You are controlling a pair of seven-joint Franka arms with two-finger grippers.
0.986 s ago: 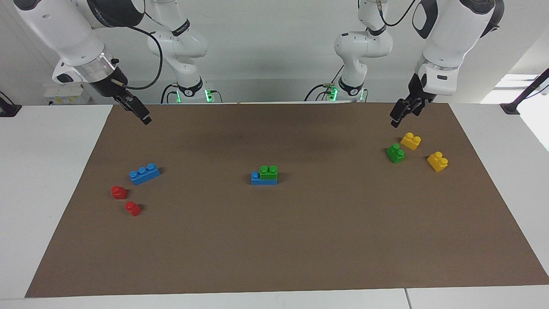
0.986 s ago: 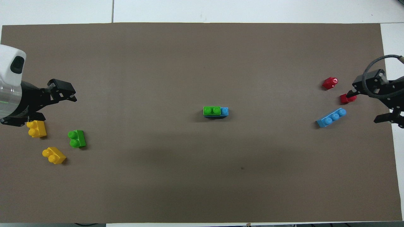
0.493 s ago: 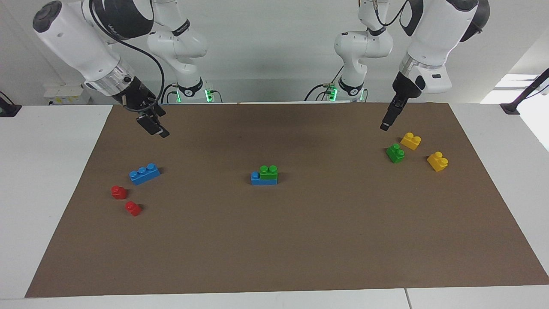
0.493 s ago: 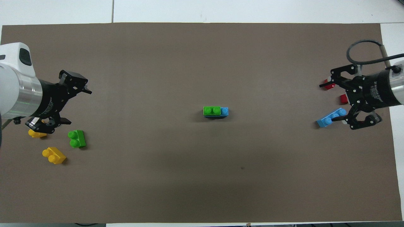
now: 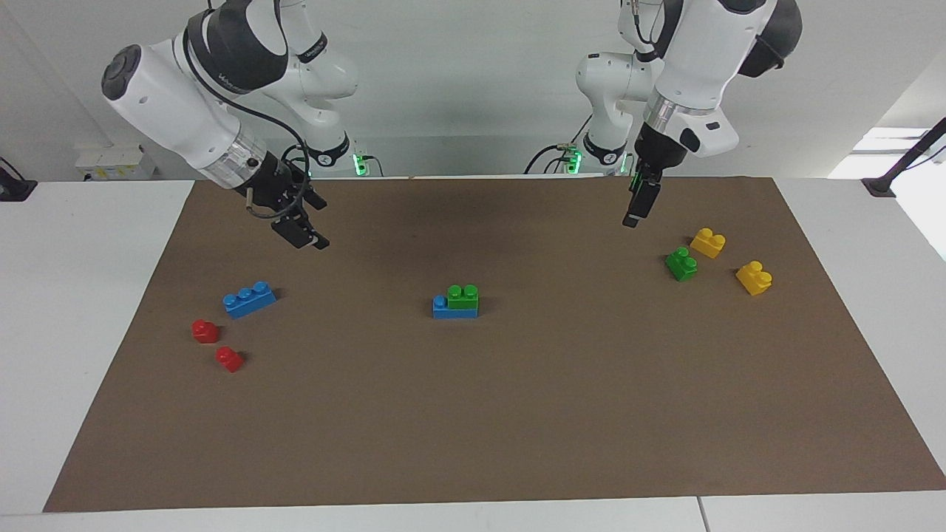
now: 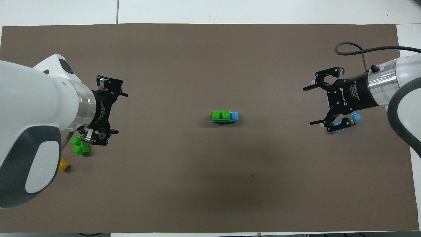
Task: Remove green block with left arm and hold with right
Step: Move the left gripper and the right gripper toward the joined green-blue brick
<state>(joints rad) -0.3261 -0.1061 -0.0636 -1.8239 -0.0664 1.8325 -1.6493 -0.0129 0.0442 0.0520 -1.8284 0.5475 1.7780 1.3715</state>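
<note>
green block (image 5: 463,295): sitting on the blue brick (image 5: 454,309), mid-surface
left tool (image 6: 117,113): wide open, empty
right tool (image 6: 310,105): wide open, empty too

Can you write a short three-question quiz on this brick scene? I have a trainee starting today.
1. True or false: the small bright-green plastic two-stud block sits on the blue plastic three-stud brick at mid-table.
2. How many red plastic bricks lie on the brown mat? A) one B) two C) three
3. Fill in: both the left gripper and the right gripper hang above the mat, open and ____.

Key: 1 true, it is stacked there. 2 B, one and another near the right arm's end. 3 empty.
</note>
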